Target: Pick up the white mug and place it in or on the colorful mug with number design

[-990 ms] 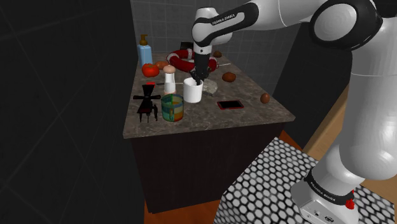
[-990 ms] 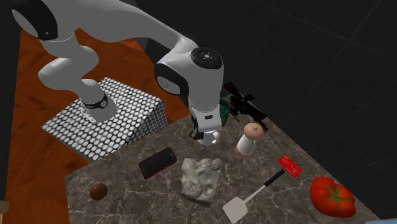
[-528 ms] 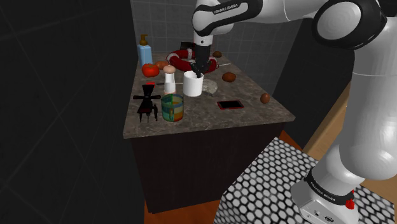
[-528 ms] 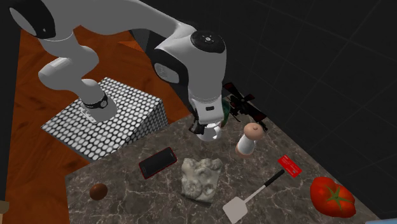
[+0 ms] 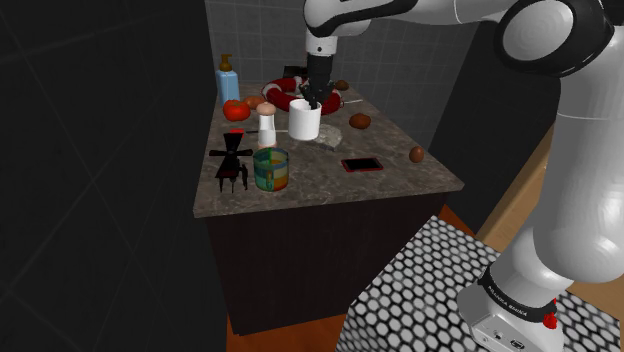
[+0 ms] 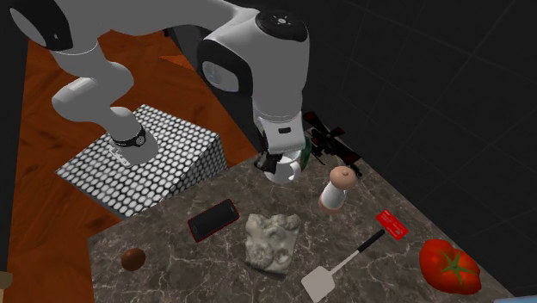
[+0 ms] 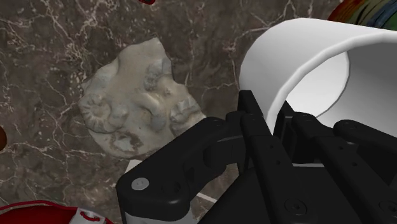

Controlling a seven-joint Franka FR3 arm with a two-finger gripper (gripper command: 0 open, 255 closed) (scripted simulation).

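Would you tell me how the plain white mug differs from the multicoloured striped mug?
The plain white mug is one colour; the multicoloured striped mug has bands of several colours. The white mug is clasped at its rim by the black gripper and raised; the striped mug stands on the marble countertop. Both are upright.

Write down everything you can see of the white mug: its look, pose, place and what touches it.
The white mug is plain, smooth and glossy, its mouth open and empty. It hangs roughly upright, apparently clear of the marble counter, near a pale stone. The black pincer is shut on its wall, one finger inside, one outside; nothing else touches it.
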